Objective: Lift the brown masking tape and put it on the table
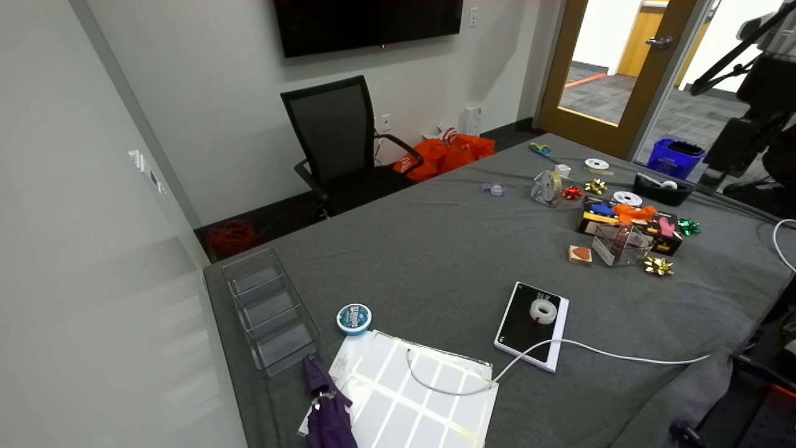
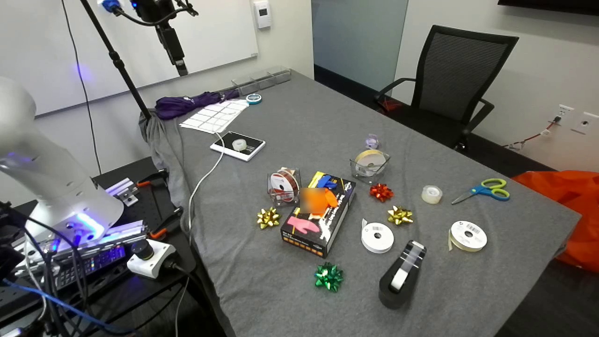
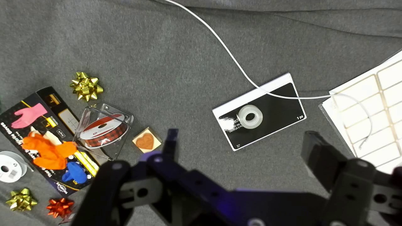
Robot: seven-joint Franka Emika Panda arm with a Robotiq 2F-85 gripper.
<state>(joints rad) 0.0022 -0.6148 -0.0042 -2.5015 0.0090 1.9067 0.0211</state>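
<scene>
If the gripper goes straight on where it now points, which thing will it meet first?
Probably the pale tape roll or the black-and-white pack beneath it: the wrist view shows both ahead of the open gripper. Depth is unclear, so I cannot tell which.

The table is dark grey, so the shiny bows really pop: gold bows, a red bow and a green bow. The glove box is black with splashes of orange, pink, blue and yellow. Then there's the roll, red-and-black check round the edge, white with some red on its face. Also got a pale block with a reddish-brown heart, scissors in blue and lime, a white sheet gridded in tan, purple fabric, a teal-and-white tin, and a mostly black gripper.
</scene>
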